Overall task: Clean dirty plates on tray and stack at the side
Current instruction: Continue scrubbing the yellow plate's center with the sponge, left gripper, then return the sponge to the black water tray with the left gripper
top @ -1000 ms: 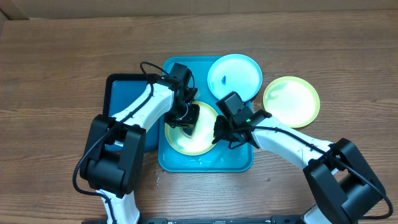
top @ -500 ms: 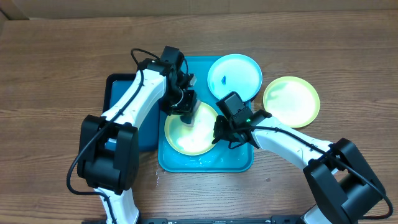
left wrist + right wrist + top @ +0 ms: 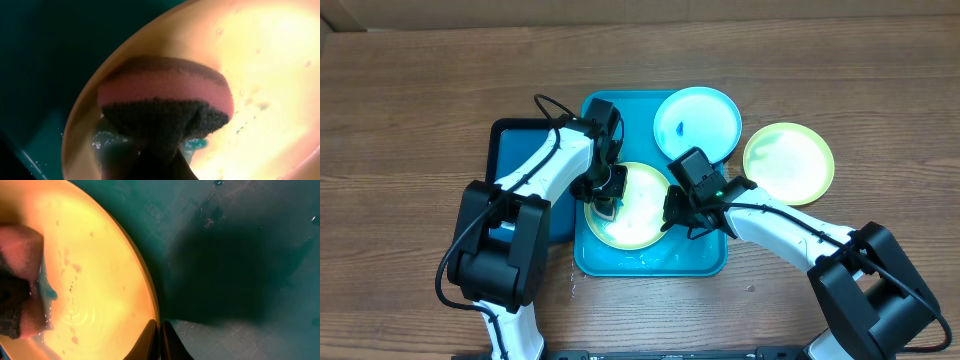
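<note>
Woodgrain covers the brown wooden table (image 3: 420, 100) that carries everything. On it lies the large bright turquoise rectangular plastic tray (image 3: 650, 262) with its raised rim. A smaller dark blue black-rimmed tray (image 3: 515, 150) sits just beside its left edge.

A round, shallow, wet yellow-green plate (image 3: 640, 215) of plastic lies flat inside the turquoise tray, on its near half. A round light blue plate (image 3: 705, 115) rests at the tray's far right corner, overlapping the rim, with a small blue smear (image 3: 678, 130) on its pale centre. A second yellow-green plate (image 3: 790, 160) lies on the table to the right of the tray, close to the light blue plate.

The left gripper (image 3: 605, 203) has its claw closed tight on a pink sponge (image 3: 165, 95) with a dark scouring layer. The sponge is pressed onto the left part of the wet yellow-green plate, and blue residue (image 3: 197, 145) shows beside it.

The right gripper (image 3: 159, 339) has its claw pinched fully together on that plate's right rim.
</note>
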